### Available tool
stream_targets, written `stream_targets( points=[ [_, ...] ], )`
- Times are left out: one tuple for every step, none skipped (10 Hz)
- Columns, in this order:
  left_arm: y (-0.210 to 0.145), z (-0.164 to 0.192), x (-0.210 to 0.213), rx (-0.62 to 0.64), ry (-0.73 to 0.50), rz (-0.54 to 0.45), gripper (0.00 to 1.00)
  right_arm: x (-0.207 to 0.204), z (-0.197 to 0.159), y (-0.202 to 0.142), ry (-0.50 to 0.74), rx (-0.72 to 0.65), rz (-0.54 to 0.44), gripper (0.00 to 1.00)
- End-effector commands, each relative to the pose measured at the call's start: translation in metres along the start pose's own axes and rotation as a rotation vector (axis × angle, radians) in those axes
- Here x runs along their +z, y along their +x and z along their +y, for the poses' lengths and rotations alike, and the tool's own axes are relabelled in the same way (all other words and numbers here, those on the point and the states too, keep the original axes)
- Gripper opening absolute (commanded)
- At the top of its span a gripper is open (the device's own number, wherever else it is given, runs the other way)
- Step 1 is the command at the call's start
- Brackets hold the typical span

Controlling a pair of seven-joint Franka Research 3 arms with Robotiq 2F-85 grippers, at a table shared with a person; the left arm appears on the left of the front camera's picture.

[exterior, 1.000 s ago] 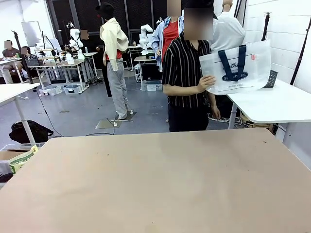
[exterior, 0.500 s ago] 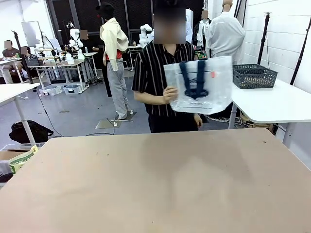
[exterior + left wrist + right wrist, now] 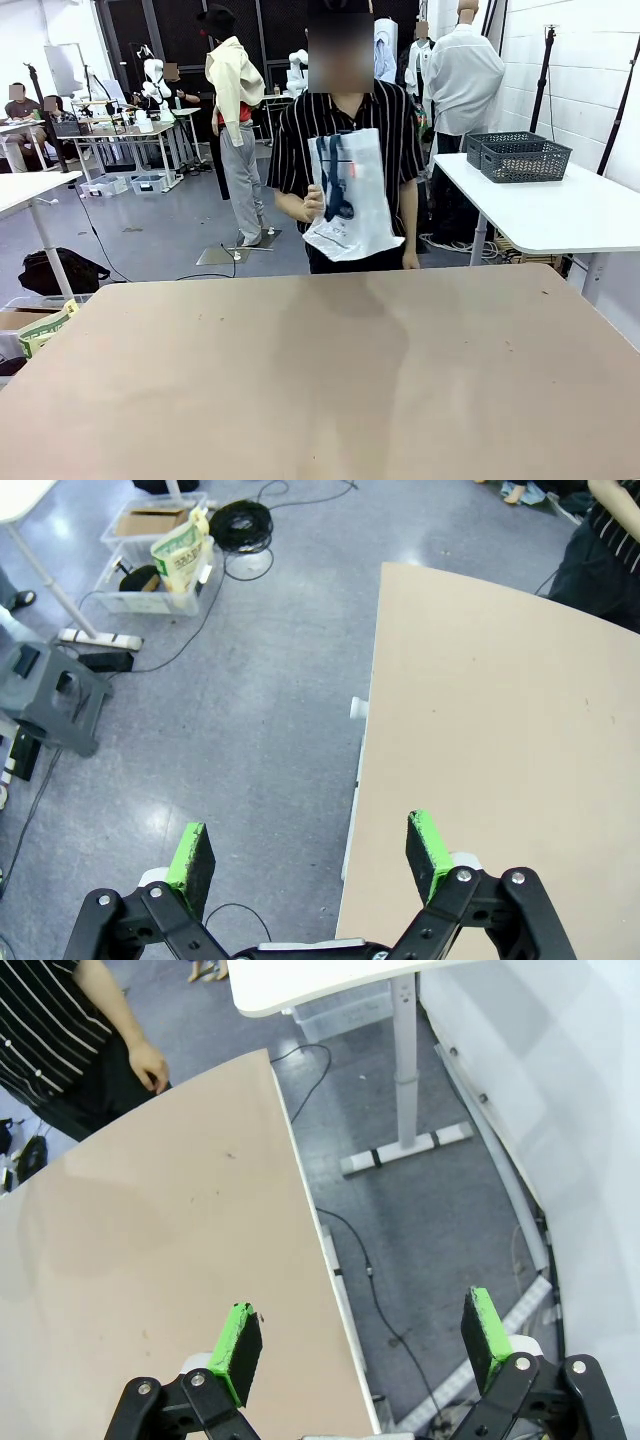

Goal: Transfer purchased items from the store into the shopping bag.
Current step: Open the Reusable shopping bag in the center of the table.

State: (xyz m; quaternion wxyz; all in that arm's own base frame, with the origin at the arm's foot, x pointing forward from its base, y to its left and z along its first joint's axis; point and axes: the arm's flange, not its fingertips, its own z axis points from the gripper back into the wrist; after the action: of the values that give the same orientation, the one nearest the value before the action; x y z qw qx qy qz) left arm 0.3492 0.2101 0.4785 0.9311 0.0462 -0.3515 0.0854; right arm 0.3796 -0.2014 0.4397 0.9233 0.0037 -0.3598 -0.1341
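Across the table, a person holds the shopping bag; the left gripper and right gripper gape empty, seemingly nothing packed.

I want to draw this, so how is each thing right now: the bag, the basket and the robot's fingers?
Bag: held up in the person's hand, hanging limp in the air.
Basket: standing on the white side table.
Left fingers: open, holding nothing.
Right fingers: open, holding nothing.
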Motion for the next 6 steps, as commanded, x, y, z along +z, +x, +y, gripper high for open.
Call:
stream_targets(
  points=[
    [0.0004, 0.0006, 0.0014, 0.009, 0.008, -0.001, 1.0, -0.0018, 0.0008, -0.0015, 0.0, -0.019, 0.003, 1.0],
    [0.0004, 0.0006, 0.0014, 0.009, 0.008, -0.001, 1.0, -0.0018, 0.0008, -0.0015, 0.0, -0.019, 0.003, 1.0],
    [0.0004, 0.0006, 0.0014, 0.009, 0.008, -0.001, 1.0, -0.0018, 0.0008, -0.0015, 0.0, -0.019, 0.003, 1.0],
    [0.0004, 0.0006, 0.0014, 0.009, 0.008, -0.001, 1.0, -0.0018, 0.0008, -0.0015, 0.0, -0.019, 0.003, 1.0],
    [0.0004, 0.0006, 0.0014, 0.009, 0.008, -0.001, 1.0, -0.0018, 0.0008, -0.0015, 0.0, -0.019, 0.003, 1.0],
    [0.0004, 0.0006, 0.0014, 0.009, 0.008, -0.001, 1.0, -0.0018, 0.0008, -0.0015, 0.0, -0.019, 0.003, 1.0]
  ],
)
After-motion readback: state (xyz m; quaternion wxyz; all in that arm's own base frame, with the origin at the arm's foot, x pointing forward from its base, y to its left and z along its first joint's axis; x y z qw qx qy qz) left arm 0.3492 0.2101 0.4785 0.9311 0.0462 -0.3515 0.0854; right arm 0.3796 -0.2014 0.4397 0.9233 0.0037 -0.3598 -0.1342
